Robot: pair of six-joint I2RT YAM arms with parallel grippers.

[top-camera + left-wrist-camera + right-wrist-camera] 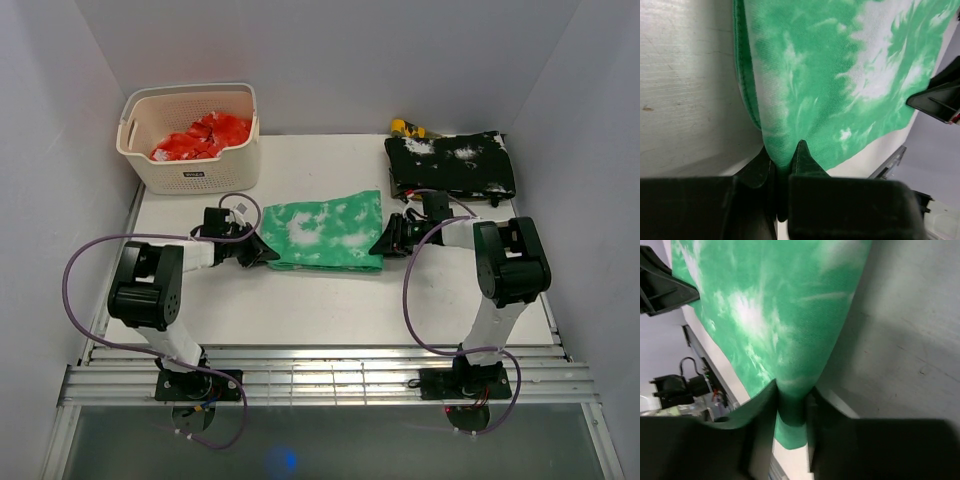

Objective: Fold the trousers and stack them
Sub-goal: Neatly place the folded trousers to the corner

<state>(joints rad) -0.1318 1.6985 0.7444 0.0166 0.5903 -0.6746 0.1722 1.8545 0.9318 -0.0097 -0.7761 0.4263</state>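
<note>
The green trousers (325, 232) with white blotches lie folded into a flat rectangle in the middle of the table. My left gripper (266, 252) is shut on their near left corner; the left wrist view shows the cloth (840, 75) pinched between the fingers (805, 160). My right gripper (378, 247) is shut on their near right corner; the right wrist view shows the cloth (770, 315) clamped between the fingers (762, 405). Both grippers sit low at the table surface.
A folded black white-speckled garment (450, 163) lies at the back right, with a yellow object (407, 128) behind it. A cream basket (190, 175) holding red cloth (200, 137) stands at the back left. White walls enclose the table.
</note>
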